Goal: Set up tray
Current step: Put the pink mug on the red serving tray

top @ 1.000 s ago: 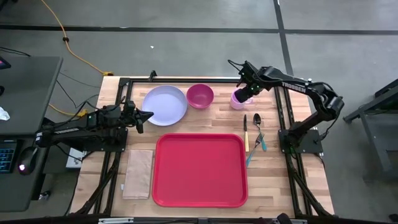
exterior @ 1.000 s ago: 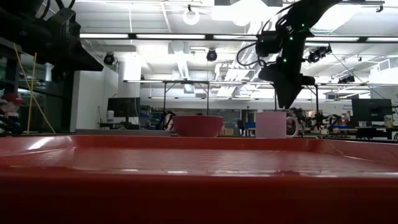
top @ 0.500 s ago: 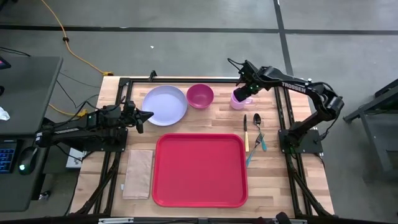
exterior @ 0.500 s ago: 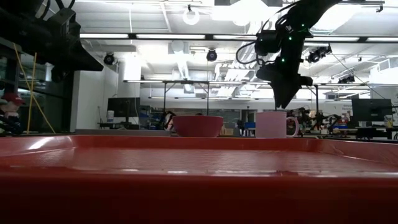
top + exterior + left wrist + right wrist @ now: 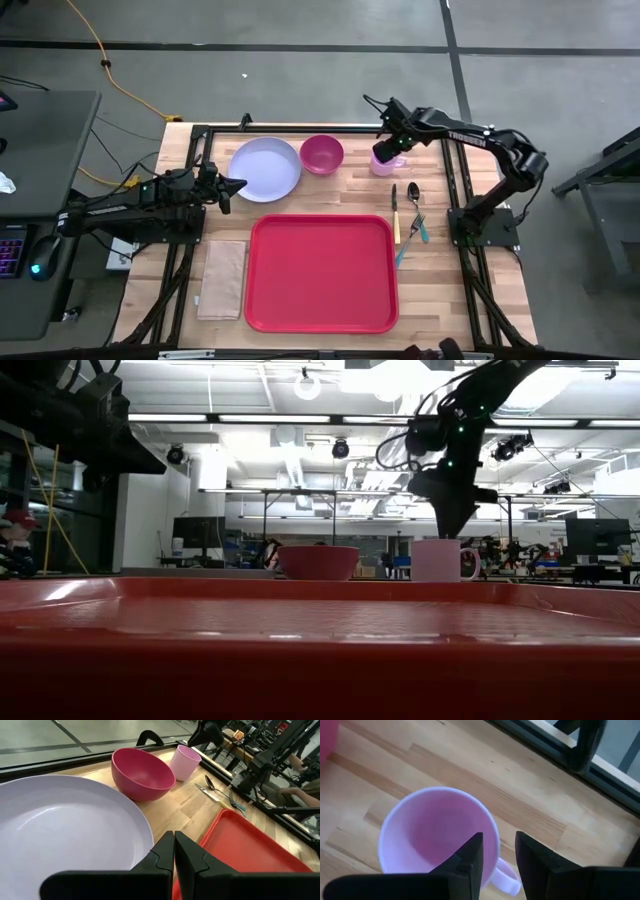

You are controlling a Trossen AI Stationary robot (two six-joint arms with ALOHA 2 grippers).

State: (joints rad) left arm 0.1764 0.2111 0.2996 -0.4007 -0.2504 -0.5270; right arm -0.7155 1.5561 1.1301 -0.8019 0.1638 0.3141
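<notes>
The red tray (image 5: 320,272) lies flat at the table's near middle; its rim (image 5: 300,588) fills the low view. A pink mug (image 5: 382,162) (image 5: 436,560) stands upright on the wood at the far right. My right gripper (image 5: 497,845) (image 5: 449,532) hangs open just above it, pointing steeply down. One finger is over the mug's hollow, the other outside the rim (image 5: 492,832) by the handle. I see no touch. My left gripper (image 5: 174,845) (image 5: 238,185) waits shut at the near edge of the lilac plate (image 5: 266,168).
A magenta bowl (image 5: 322,154) stands between the plate and the mug. A knife (image 5: 395,212), a spoon (image 5: 414,195) and a blue-handled fork (image 5: 412,238) lie right of the tray. A tan napkin (image 5: 222,278) lies left of it. Black frame rails border the table.
</notes>
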